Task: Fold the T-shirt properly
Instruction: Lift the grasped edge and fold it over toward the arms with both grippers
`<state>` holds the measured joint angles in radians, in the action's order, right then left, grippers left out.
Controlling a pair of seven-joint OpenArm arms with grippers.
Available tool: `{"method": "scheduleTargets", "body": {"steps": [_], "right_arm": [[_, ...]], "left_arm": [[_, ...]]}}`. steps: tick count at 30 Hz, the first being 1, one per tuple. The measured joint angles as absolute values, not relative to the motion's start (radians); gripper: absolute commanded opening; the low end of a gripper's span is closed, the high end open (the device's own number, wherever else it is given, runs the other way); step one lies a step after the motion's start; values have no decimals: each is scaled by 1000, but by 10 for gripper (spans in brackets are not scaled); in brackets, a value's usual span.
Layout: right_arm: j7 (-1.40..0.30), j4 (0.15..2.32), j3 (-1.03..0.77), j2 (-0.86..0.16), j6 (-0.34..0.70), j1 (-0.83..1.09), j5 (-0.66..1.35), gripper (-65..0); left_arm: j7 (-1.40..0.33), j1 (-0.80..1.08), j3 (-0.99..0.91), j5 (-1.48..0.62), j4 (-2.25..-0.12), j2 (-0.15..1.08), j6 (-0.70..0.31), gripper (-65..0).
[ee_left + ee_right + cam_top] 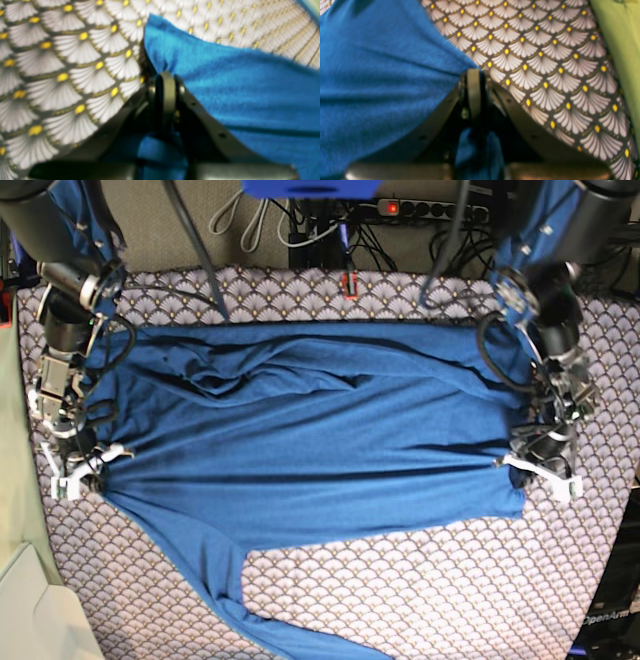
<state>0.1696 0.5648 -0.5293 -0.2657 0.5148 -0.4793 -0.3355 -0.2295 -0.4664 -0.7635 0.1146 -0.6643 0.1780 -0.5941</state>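
Note:
The blue T-shirt (320, 440) lies spread across the patterned table cloth (430, 590) and is pulled taut sideways between both grippers. At the right of the base view, my left gripper (512, 464) is shut on the T-shirt's edge. The left wrist view shows its jaws (165, 76) pinching a corner of blue cloth (237, 87). My right gripper (100, 460), at the left of the base view, is shut on the opposite edge. In the right wrist view its jaws (473, 72) clamp the fabric (382, 75). One long sleeve (290, 635) trails toward the front edge.
The scallop-patterned cloth (62, 75) (545, 62) covers the whole table. A pale green surface (620, 37) borders the table beside the right arm, with a light box (30, 610) at the front left corner. Cables and a power strip (400, 208) run behind the table.

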Motion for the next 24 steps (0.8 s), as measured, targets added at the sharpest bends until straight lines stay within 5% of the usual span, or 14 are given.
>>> {"method": "scheduleTargets", "body": {"steps": [9,24], "right_arm": [[167,585,-535,-265,592,-477,-336,-650],[170,994,-625,-147,622,-258,-333,-650]], "left_arm": [[-346,-417,-762,112,-856,127,-599,-646],[-498,-308,-764,115,-1100,86,-690,-646]]}}
